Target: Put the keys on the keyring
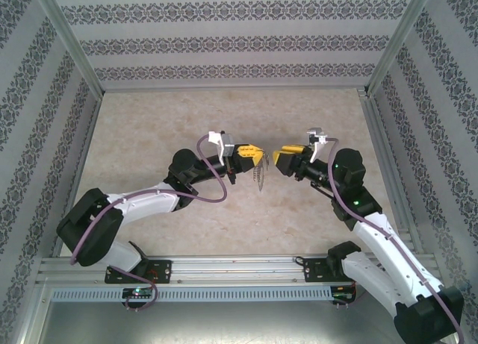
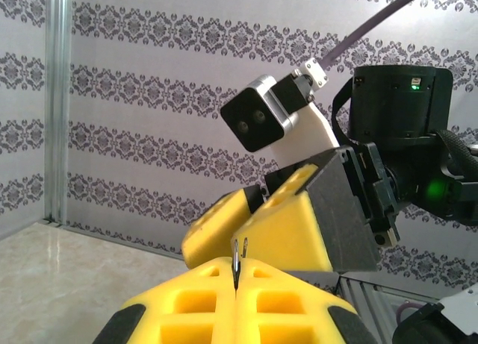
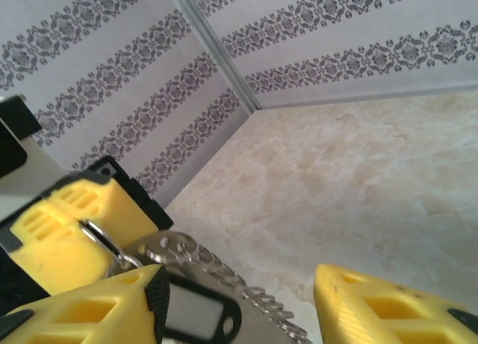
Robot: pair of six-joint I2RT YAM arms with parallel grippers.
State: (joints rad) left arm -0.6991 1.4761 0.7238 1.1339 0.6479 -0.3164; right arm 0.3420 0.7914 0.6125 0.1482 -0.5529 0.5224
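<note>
Stiff keyring (image 2: 236, 256) is clamped in left gripper (image 1: 259, 154). Dangling keys (image 1: 260, 178) are judged light and slippery, best gripped by heads. Right gripper (image 1: 278, 157) is parted.

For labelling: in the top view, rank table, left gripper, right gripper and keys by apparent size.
Table
Left gripper and right gripper, too alike to rank
Keys

The keyring (image 2: 235, 254), a thin silver wire loop, stands upright at the lower centre of the left wrist view, pinched in the left gripper (image 2: 236, 280). At the right wrist view's lower left, the keys (image 3: 187, 254) fan out beside it: silver toothed blades and one dark head with a pale window. Seen from above, they dangle at centre frame.
</note>
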